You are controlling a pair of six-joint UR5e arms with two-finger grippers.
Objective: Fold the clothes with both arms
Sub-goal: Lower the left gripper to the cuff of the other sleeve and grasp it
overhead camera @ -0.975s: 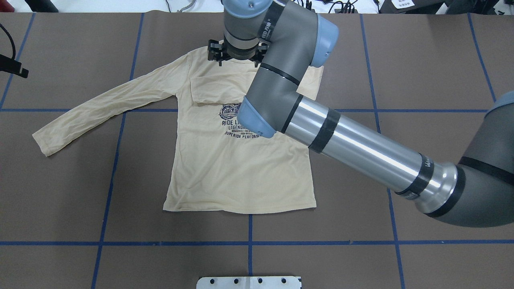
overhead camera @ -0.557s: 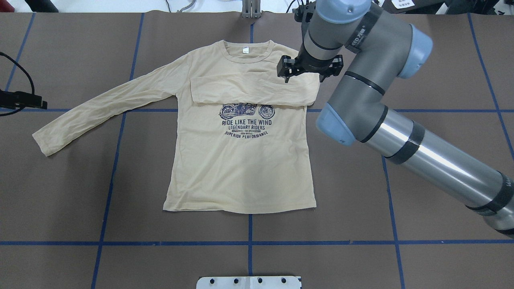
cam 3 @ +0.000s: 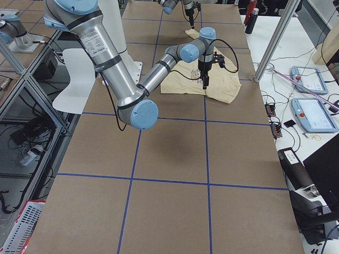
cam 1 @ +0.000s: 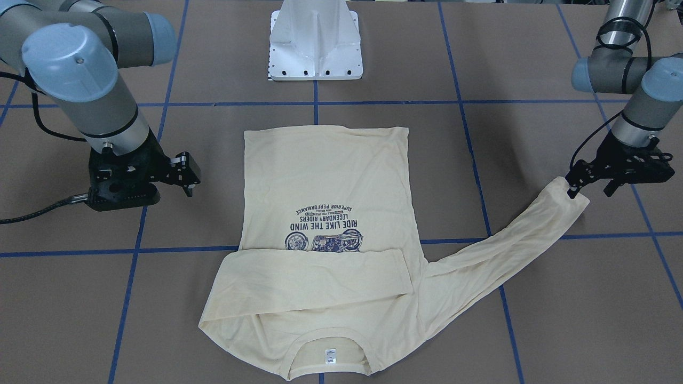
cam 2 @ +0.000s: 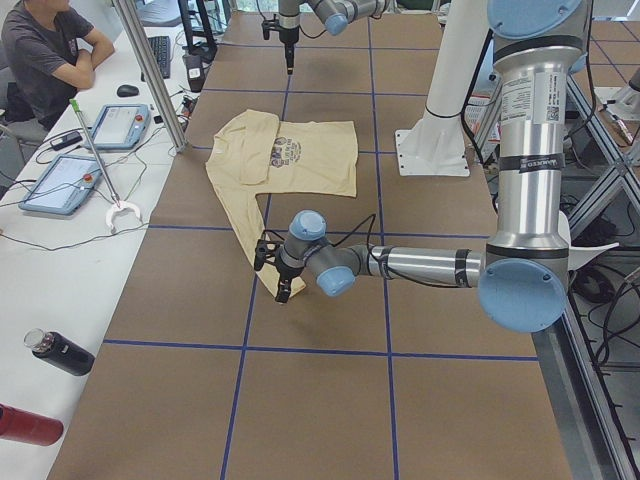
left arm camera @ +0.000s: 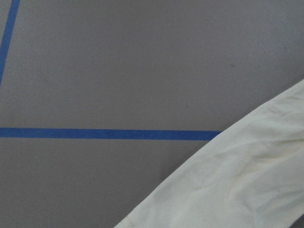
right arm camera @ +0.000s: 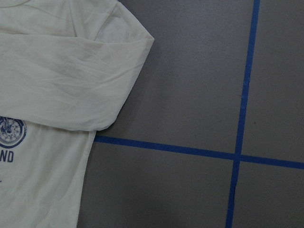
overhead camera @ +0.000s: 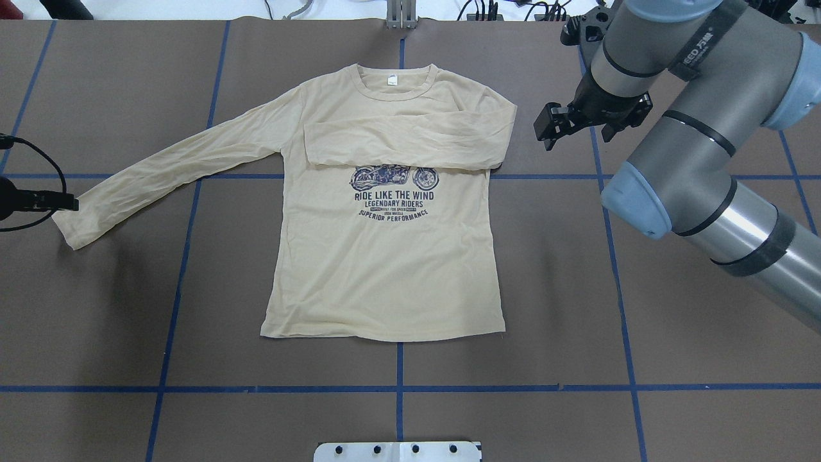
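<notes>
The cream-yellow long-sleeved T-shirt (overhead camera: 385,256) lies flat, print up, collar at the far side. One sleeve (overhead camera: 410,144) is folded across the chest above the print. The other sleeve (overhead camera: 173,163) stretches out to the left, also seen in the front view (cam 1: 496,256). My left gripper (overhead camera: 67,204) hovers at that sleeve's cuff (cam 1: 565,205), jaws apart, holding nothing. In the front view the left gripper (cam 1: 590,189) has one finger at the cuff's edge. My right gripper (overhead camera: 577,136) is open and empty over bare table, right of the shirt's shoulder (right arm camera: 137,42).
The table is brown with blue tape lines (overhead camera: 397,388). The white pedestal base (cam 1: 315,48) stands at the near edge. In the exterior left view an operator (cam 2: 45,50), tablets (cam 2: 65,180) and bottles (cam 2: 60,352) are at a side desk.
My right arm swung right from the collar, off the shirt, uncovering the folded sleeve. My left gripper moved nearer along the left edge, down to the stretched sleeve's cuff.
</notes>
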